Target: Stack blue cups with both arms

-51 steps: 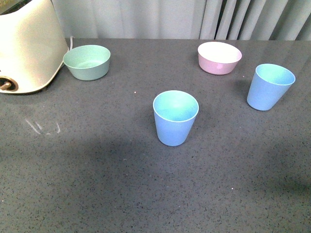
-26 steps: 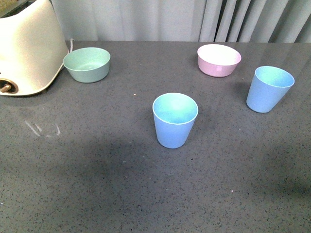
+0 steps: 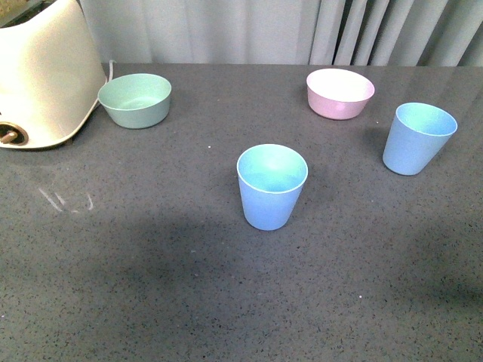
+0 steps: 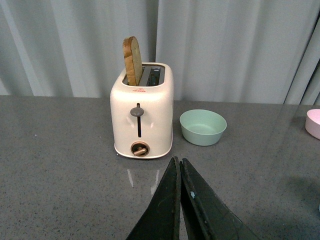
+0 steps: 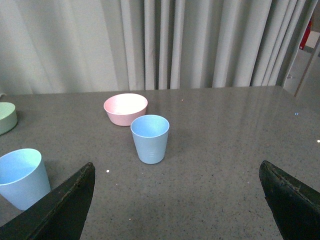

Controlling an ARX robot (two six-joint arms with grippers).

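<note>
Two light-blue cups stand upright on the grey table. One blue cup is in the middle, the other blue cup at the right, next to the pink bowl. Neither arm shows in the front view. In the right wrist view the right gripper is open wide, well short of the right cup; the middle cup shows beside one finger. The left gripper is shut on nothing, its tips pointing at the toaster, with no cup in its view.
A cream toaster with a bread slice stands at the far left. A mint-green bowl sits beside it and a pink bowl at the back right. Curtains close off the table's far edge.
The front view tilted very slightly between the oldest frame and half a second ago, so everything sits a few pixels lower. The cups and bowls have not moved.
</note>
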